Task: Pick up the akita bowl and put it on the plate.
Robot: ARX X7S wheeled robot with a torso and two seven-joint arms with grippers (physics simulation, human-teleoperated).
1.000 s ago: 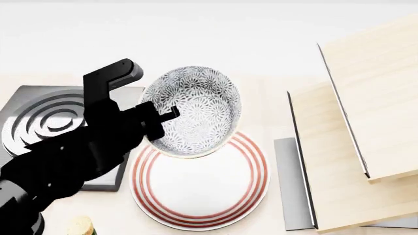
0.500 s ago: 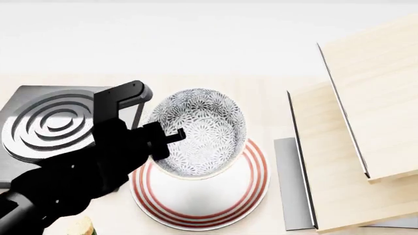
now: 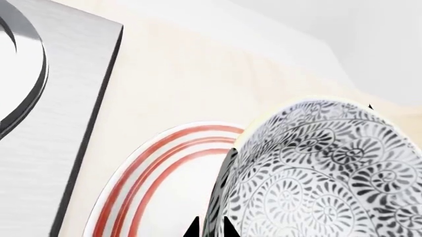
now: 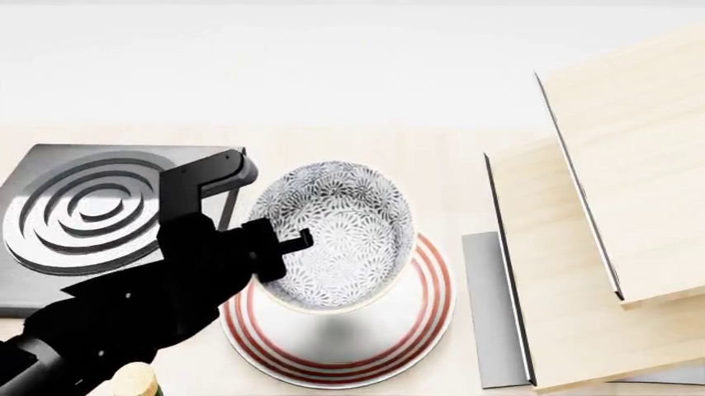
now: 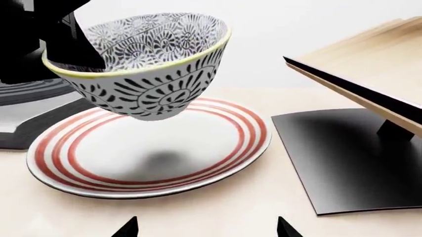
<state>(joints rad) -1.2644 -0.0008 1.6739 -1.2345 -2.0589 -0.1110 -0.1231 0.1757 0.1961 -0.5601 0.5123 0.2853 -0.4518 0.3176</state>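
The akita bowl (image 4: pixel 336 235), white with a grey-black floral pattern, hangs tilted just above the plate (image 4: pixel 424 326), a flat white disc with red rings. My left gripper (image 4: pixel 277 243) is shut on the bowl's left rim. In the left wrist view the rim of the bowl (image 3: pixel 316 168) sits between the two black fingertips (image 3: pixel 191 228), with the plate (image 3: pixel 165 177) behind. The right wrist view shows the bowl (image 5: pixel 148 66) floating clear above the plate (image 5: pixel 218 158), a shadow under it. My right gripper (image 5: pixel 205 228) stands open near the plate, with nothing between its tips. It is out of the head view.
A dark grey square stove burner (image 4: pixel 82 219) with concentric rings lies left of the plate. Pale wooden shelves (image 4: pixel 600 239) on a grey base (image 4: pixel 490 305) stand at the right. A cork-topped bottle (image 4: pixel 134 381) pokes up at the front left.
My left arm has carried the bowl down and toward me, from above the plate's far edge to over its middle. The bowl now sits lower and closer to the plate.
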